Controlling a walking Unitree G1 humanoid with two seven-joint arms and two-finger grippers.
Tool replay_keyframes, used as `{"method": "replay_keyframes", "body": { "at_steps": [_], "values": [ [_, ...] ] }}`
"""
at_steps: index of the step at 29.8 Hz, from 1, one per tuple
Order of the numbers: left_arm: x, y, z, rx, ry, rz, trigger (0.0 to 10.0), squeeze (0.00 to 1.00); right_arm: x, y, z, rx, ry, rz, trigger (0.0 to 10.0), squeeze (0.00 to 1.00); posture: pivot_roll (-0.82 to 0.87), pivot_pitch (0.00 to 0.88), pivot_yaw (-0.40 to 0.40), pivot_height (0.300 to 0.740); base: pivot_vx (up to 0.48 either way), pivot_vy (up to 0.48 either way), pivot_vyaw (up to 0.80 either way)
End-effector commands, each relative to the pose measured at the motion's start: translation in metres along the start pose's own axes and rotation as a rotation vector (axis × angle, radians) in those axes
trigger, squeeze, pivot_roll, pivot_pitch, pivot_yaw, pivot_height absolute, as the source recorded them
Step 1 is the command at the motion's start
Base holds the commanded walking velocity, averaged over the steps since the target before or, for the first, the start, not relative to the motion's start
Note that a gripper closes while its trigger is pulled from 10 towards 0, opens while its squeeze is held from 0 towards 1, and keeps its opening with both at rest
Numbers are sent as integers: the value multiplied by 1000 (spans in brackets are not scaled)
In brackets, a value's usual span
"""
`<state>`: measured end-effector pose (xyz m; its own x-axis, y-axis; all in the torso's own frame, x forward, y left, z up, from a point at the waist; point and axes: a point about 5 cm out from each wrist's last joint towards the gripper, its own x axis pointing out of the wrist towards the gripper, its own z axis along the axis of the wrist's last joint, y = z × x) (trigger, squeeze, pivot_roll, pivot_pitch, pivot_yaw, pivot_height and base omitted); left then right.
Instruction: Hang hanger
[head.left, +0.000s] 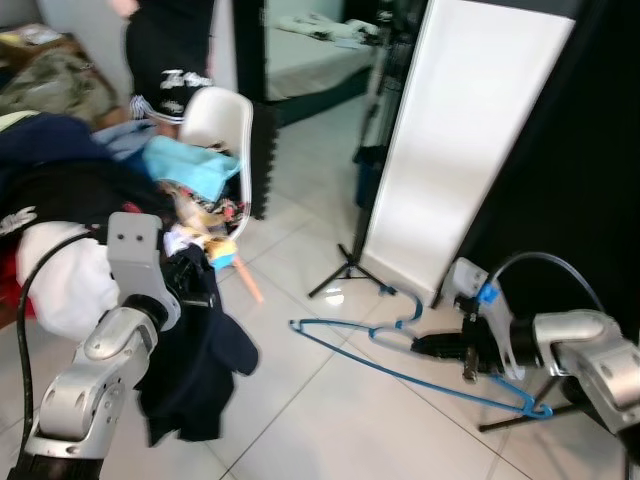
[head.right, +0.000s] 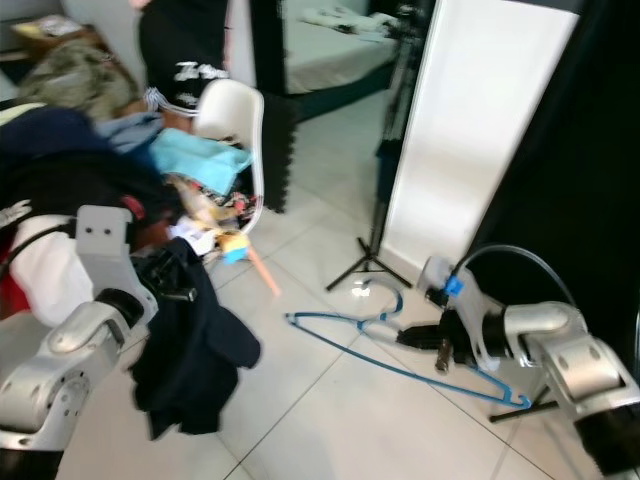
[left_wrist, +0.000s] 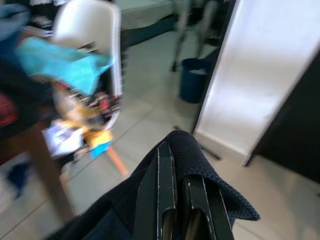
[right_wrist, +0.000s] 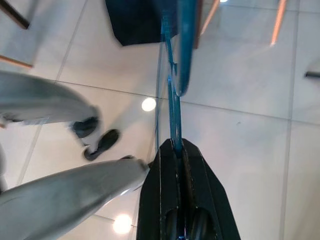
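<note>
- The right gripper (head.left: 425, 346) has its 2 black fingers pressed together on the blue hanger (head.left: 400, 370), clamping it near the neck, just below the hook.
- In the right wrist view the closed fingers (right_wrist: 176, 185) pinch the thin blue wire (right_wrist: 173, 100), which runs straight out from the tips.
- The hanger is held out flat in the air above the tiled floor (head.left: 330, 420), its hook curling toward the white panel (head.left: 460, 140) and its long triangle stretching to both sides of the gripper.
- The left gripper (left_wrist: 175, 200) is closed on a dark navy garment (head.left: 200, 350); in the left wrist view the mesh fabric (left_wrist: 195, 160) wraps over the 2 fingertips.
- The garment hangs down from the left gripper in loose folds, well apart from the hanger.
- Beside the left arm stands a white chair (head.left: 222, 120) heaped with clothes, a turquoise piece (head.left: 190, 165) on top.
- A black tripod (head.left: 350, 270) stands at the foot of the white panel, near the hanger's hook.
- A person in dark clothing (head.left: 170, 50) stands behind the chair.
- A bed (head.left: 310, 45) shows through the doorway beyond.
</note>
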<state>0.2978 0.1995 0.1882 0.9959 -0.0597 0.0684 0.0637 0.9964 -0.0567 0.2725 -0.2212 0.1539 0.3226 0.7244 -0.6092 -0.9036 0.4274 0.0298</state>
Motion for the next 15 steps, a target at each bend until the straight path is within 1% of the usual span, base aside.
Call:
{"method": "replay_keyframes", "body": {
  "at_steps": [1, 2, 4, 5, 6, 7, 8, 9, 10, 11, 12, 14, 15],
  "values": [
    [1, 2, 2, -19, -20, 24, 10000, 0, 9, 13, 8, -36, -14, 69, 10000, 0, -24, 28, -46, 740, 0, 0, -781],
    [1, 2, 2, -19, -20, 24, 10000, 0, 9, 13, 8, -36, -14, 69, 10000, 0, -24, 28, -46, 740, 0, 0, -781],
    [3, 2, 4, -23, -26, 41, 10000, 0, 28, 34, 19, -58, -63, 157, 10000, 0, -26, 29, -44, 740, 0, 0, 0],
    [3, 2, 4, -23, -26, 41, 10000, 0, 28, 34, 19, -58, -63, 157, 10000, 0, -26, 29, -44, 740, 0, 0, 0],
    [4, 2, 4, -22, -28, 50, 10000, 0, 42, 43, 29, -47, -117, 171, 10000, 0, -28, 28, -44, 740, 0, 0, 0],
    [4, 2, 4, -22, -28, 50, 10000, 0, 42, 43, 29, -47, -117, 171, 10000, 0, -28, 28, -44, 740, 0, 0, 0],
    [4, 2, 3, -21, -29, 61, 10000, 0, 49, 46, 34, -25, -143, 170, 10000, 0, -27, 29, -46, 740, 0, 0, 0],
    [4, 2, 3, -21, -29, 61, 10000, 0, 49, 46, 34, -25, -143, 170, 10000, 0, -27, 29, -46, 740, 0, 0, 0],
    [4, 2, 3, -20, -30, 68, 10000, 0, 52, 48, 37, -11, -157, 171, 10000, 0, -27, 29, -46, 740, 0, 0, 0],
    [4, 2, 3, -20, -30, 68, 10000, 0, 52, 48, 37, -11, -157, 171, 10000, 0, -27, 29, -46, 740, 0, 0, 0],
    [5, 3, 3, -19, -30, 82, 10000, 0, 57, 49, 39, 13, -165, 162, 10000, 0, -28, 29, -46, 740, 0, 0, 0],
    [5, 3, 3, -19, -30, 82, 10000, 0, 57, 49, 39, 13, -165, 162, 10000, 0, -28, 29, -46, 740, 0, 0, 0],
    [5, 5, 2, -21, -29, 101, 10000, 0, 62, 49, 40, 34, -161, 143, 10000, 0, -28, 29, -45, 740, 0, 0, 0]
  ]
}}
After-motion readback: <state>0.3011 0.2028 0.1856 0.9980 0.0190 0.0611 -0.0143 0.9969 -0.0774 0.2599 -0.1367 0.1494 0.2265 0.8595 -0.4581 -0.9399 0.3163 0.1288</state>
